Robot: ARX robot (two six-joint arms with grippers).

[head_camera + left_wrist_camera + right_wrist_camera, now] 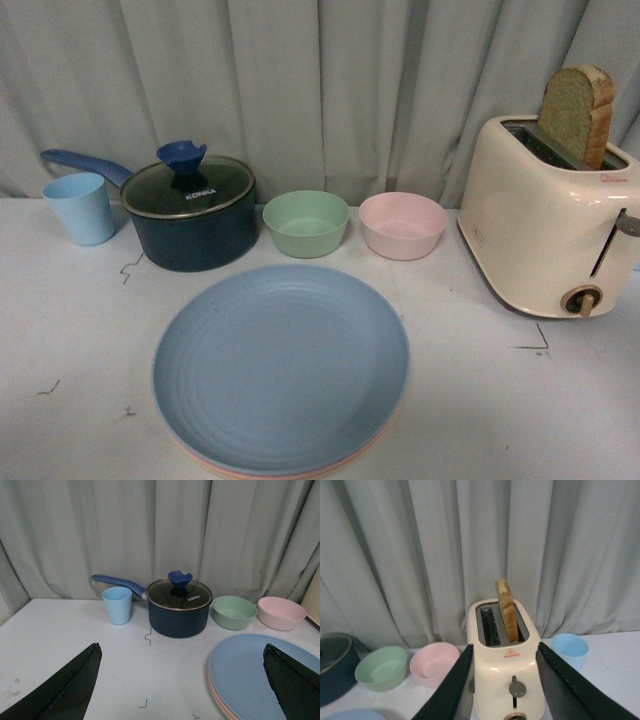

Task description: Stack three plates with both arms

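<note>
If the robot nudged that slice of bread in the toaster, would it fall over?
Probably not: the bread slice stands partly in the toaster slot, leaning on its edge. It looks light and soft, so it would likely wobble or squash. The toaster itself looks broad-based, unlikely to tip.

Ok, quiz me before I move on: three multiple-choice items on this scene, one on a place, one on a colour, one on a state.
1. What stands between the pot and the pink bowl?
A. green bowl
B. toaster
C. blue cup

2. Which plate tops the stack?
A. cream
B. light blue
C. pink

3. How do the left gripper's jaws stand?
A. shut on a plate
B. shut, empty
C. open, empty

Key: 1 A, the green bowl sits between them. 2 B, the light blue plate lies uppermost. 3 C, its fingers stand wide apart, nothing between.
</note>
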